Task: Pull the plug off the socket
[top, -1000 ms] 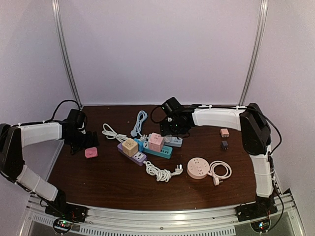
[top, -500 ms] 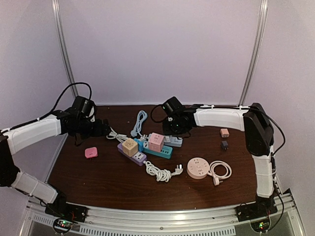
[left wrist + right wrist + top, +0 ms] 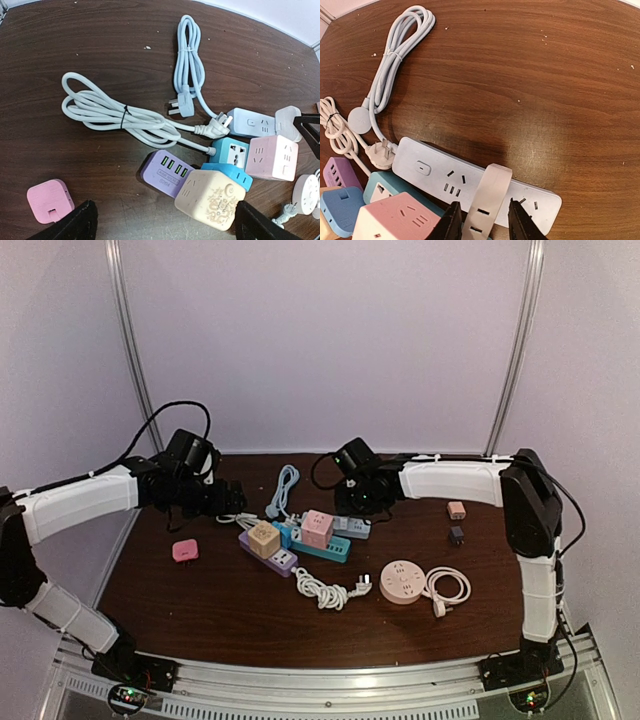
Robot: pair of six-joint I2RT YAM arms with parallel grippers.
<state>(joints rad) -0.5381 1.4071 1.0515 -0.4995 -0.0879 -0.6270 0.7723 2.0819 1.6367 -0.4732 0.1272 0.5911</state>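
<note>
A pale plug (image 3: 487,197) stands in the light blue power strip (image 3: 430,167) at the back middle of the table. My right gripper (image 3: 485,222) is open. Its jaws straddle the plug with a small gap on each side. In the top view the plug shows on the strip, just below the right gripper (image 3: 362,502). The left wrist view shows the plug (image 3: 287,117) on the strip (image 3: 247,122). My left gripper (image 3: 165,230) is wide open and empty, above the purple strip (image 3: 165,172) with the cream cube (image 3: 210,200).
A pink cube (image 3: 317,527) sits on a teal strip beside the light blue one. A bundled white cable (image 3: 228,508) and a light blue cable (image 3: 284,488) lie behind. A pink square adapter (image 3: 185,551) lies left, a round pink strip (image 3: 402,581) front right, small adapters (image 3: 456,509) far right.
My left arm has swung from beside the pink square adapter up and right, toward the cluster of strips. My right gripper has stayed at the plug, shifting only slightly.
</note>
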